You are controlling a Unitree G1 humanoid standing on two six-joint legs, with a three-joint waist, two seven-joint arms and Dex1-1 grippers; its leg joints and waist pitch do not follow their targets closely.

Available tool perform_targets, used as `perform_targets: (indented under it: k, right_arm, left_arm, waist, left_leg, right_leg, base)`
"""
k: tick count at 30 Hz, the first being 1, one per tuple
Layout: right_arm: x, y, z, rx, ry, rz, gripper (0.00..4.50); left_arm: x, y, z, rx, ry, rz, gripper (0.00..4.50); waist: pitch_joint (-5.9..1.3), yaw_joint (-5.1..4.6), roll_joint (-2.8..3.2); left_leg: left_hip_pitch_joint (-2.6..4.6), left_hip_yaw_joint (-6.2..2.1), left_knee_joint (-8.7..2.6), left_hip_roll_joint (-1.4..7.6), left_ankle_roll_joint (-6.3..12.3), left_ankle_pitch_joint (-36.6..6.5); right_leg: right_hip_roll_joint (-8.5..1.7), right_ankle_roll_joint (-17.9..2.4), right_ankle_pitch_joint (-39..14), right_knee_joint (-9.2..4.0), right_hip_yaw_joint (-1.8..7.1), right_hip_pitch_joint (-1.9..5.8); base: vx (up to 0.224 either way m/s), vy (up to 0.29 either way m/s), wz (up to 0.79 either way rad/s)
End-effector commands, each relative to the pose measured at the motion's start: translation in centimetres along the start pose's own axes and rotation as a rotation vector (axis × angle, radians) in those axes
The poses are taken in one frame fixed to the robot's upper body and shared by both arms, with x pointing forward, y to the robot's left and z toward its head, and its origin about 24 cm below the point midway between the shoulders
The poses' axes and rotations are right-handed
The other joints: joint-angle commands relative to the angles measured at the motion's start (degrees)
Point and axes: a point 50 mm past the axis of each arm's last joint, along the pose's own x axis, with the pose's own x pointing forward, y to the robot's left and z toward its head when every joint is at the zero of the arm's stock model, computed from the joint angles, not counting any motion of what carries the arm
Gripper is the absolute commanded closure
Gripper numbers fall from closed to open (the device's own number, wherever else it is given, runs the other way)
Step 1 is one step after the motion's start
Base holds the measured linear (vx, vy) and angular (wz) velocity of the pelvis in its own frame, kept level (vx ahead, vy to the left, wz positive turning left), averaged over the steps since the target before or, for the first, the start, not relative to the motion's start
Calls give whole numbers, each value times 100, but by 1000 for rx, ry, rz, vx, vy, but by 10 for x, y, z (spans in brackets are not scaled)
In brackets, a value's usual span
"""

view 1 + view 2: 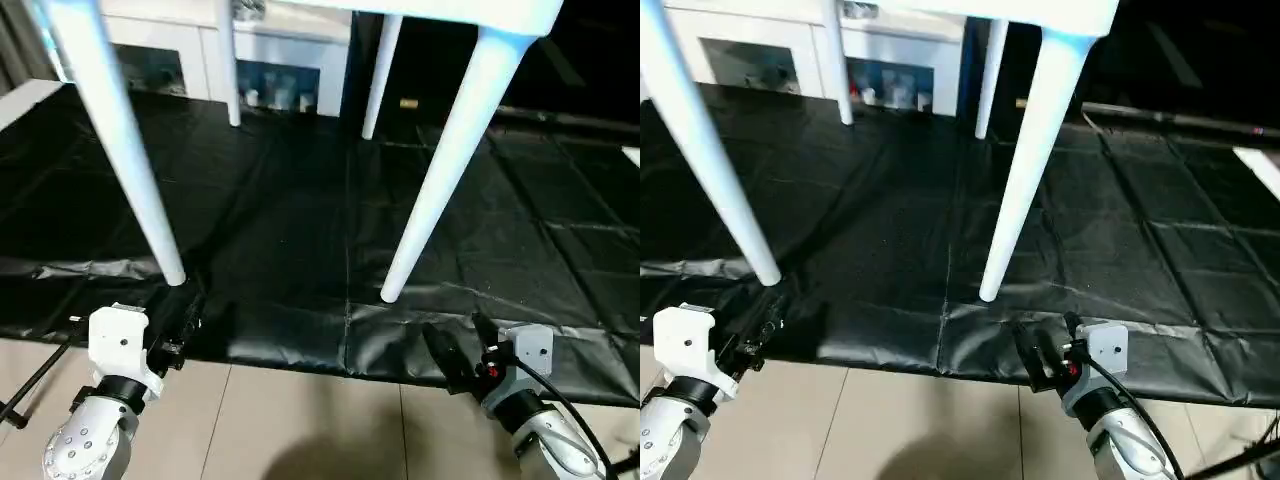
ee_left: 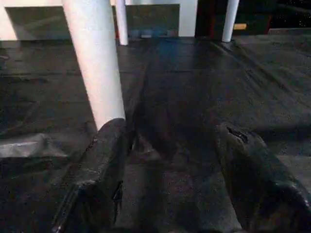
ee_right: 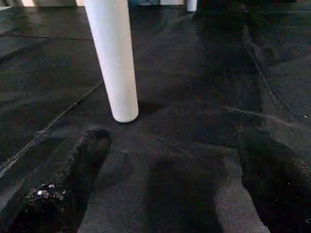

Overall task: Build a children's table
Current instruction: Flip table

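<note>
Looking done: table [image 1: 470, 12] stands on four legs on the black sheet [image 1: 300, 220]. Left gripper [image 1: 185, 330] and right gripper [image 1: 455, 355] both spread, empty; best to back off slowly without bumping legs.

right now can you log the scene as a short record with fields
table: children's table stands upright, four legs on the black sheet
near legs: left leg, right leg, feet near the sheet's front edge
left gripper: fingers open, empty, close by the left leg's foot
right gripper: fingers open wide, empty, short of the right leg
background: white cabinet
</note>
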Motion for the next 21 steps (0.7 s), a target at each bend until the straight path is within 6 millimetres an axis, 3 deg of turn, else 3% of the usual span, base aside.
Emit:
perform_targets:
  k: [1,5,12,21]
  right_arm:
    - [0,-2,1,3,0,-9,0]
    - [0,-2,1,3,0,-9,0]
    - [0,-2,1,3,0,-9,0]
    - [0,-2,1,3,0,-9,0]
  left_arm:
    - [1,-3,3,4,-8,-22,140]
    - [1,-3,3,4,-8,-22,140]
    - [1,-3,3,4,-8,-22,140]
    - [1,-3,3,4,-8,-22,140]
  waist:
    - [-154,7,88]
    - [-110,6,92]
    - [-67,8,102]
    - [-88,13,110]
  left_leg:
    - [0,-106,-455,308,226,-711]
    - [21,-98,-501,327,145,-1186]
    - [34,-107,-541,335,44,-1547]
    - [15,-104,-520,323,97,-1230]
  right_leg:
    - [-448,-824,737,-402,286,195]
    - [-456,-799,-134,-473,301,165]
    - [-472,-687,-960,-543,318,131]
    - [-468,-694,-589,-514,314,150]
  base:
    - [0,0,0]
    - [0,0,0]
    - [0,0,0]
    - [0,0,0]
